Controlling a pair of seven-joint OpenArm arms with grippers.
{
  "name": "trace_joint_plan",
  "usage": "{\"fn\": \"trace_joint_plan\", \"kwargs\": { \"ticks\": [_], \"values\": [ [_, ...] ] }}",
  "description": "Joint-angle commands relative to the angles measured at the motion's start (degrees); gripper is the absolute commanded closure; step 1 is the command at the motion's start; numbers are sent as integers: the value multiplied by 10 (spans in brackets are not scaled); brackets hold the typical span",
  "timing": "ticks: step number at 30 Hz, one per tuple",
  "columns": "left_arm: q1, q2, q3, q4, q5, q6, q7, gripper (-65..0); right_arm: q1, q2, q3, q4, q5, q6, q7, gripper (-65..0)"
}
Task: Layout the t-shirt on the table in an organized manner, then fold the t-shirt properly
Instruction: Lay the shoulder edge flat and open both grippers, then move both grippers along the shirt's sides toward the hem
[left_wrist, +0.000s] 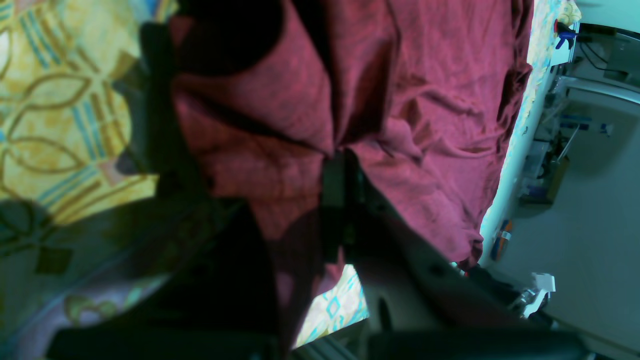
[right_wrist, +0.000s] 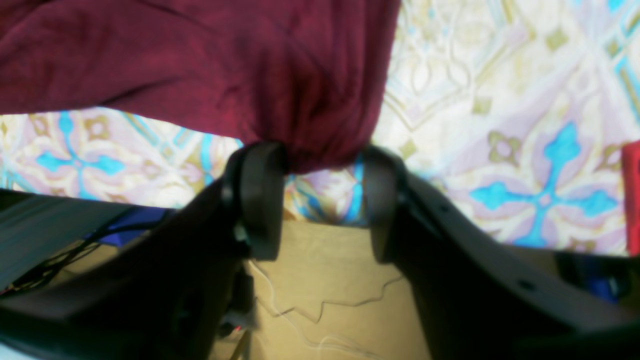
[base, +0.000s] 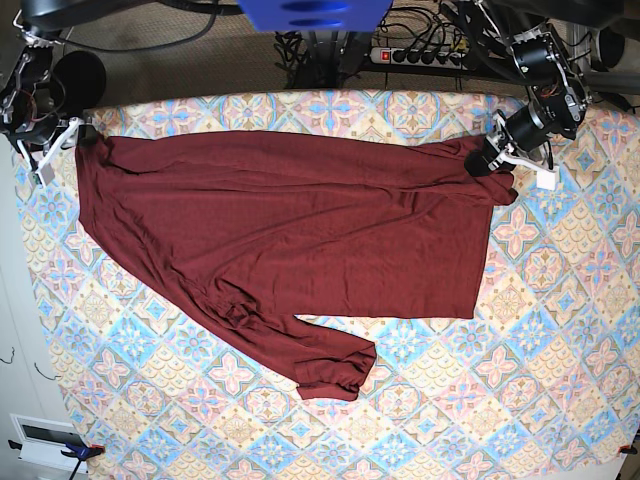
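Left wrist view: my left gripper (left_wrist: 334, 200) is clenched on a pinch of the t-shirt (left_wrist: 425, 115). The jaws are dark and meet at the frame's centre, with maroon cloth gathered into folds right where they close. The t-shirt fills the upper middle and right of the frame. The table (left_wrist: 55, 115) shows its patterned cloth at the left, and a small patch of it at the lower centre.

Right wrist view: my right gripper (right_wrist: 320, 200) stands released, the two fingers (right_wrist: 257, 200) parted with a clear gap between them. A bunched edge of the t-shirt (right_wrist: 200, 65) hangs at the finger tips, at the gap's upper end; I cannot tell whether cloth touches the pads. The patterned table (right_wrist: 525, 150) runs across the middle and right.

Base view: the t-shirt (base: 300, 220) lies spread across the upper half of the table (base: 520, 400), one long sleeve trailing toward lower centre. My left gripper (base: 495, 152) sits at the garment's upper right corner, my right gripper (base: 80, 133) at its upper left corner.
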Motion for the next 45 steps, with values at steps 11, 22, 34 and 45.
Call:
{"fn": "trace_joint_plan", "kwargs": {
  "ticks": [11,22,34,45],
  "values": [
    [-3,-7,-2,9,-11,-3,-2,0,29,14,38,-28,4,1,12,-260],
    [-3,-7,-2,9,-10,-3,-2,0,-18,14,54,125,6,1,7,-236],
    [0,-30,-1,31,-10,-3,7,-121,-42,14,17,197,4,1,12,-179],
    [20,-33,-4,131,-10,-3,35,-514,-9,14,-6,194,3,1,12,-180]
  ]
}}
